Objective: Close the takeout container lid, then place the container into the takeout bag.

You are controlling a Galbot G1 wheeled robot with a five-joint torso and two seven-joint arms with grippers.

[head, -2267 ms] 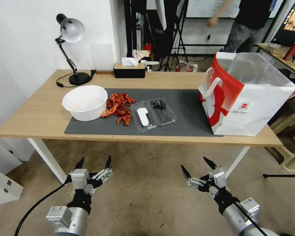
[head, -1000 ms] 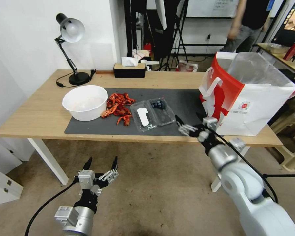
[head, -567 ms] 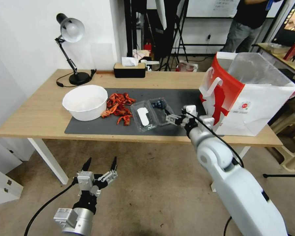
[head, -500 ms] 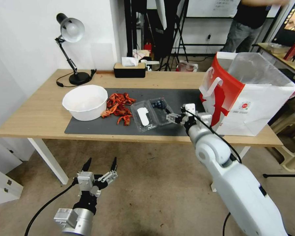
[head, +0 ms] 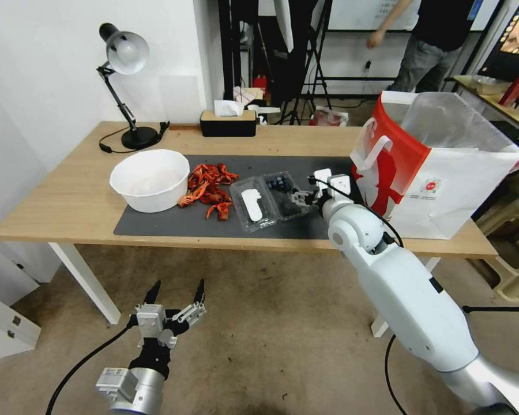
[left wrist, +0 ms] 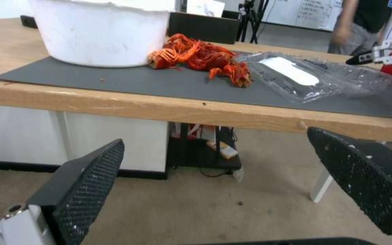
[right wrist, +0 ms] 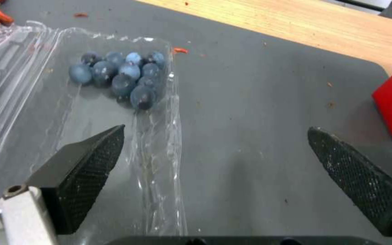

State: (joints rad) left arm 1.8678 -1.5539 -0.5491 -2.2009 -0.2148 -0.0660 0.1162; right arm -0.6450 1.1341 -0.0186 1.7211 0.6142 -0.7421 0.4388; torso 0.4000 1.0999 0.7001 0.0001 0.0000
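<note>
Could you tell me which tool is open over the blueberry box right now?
The right tool, reaching over the mat at the box; the left tool hangs below the table.

takeout container (head: 269, 202) open, takeout bag (head: 438, 167) upright

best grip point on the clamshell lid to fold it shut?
Probably the lid's free long edge, on the crayfish side, approached from the left. The lid lies flat and open, hinged to the blueberry tray on its right. The right gripper, open, hovers at the tray's outer edge instead.
</note>
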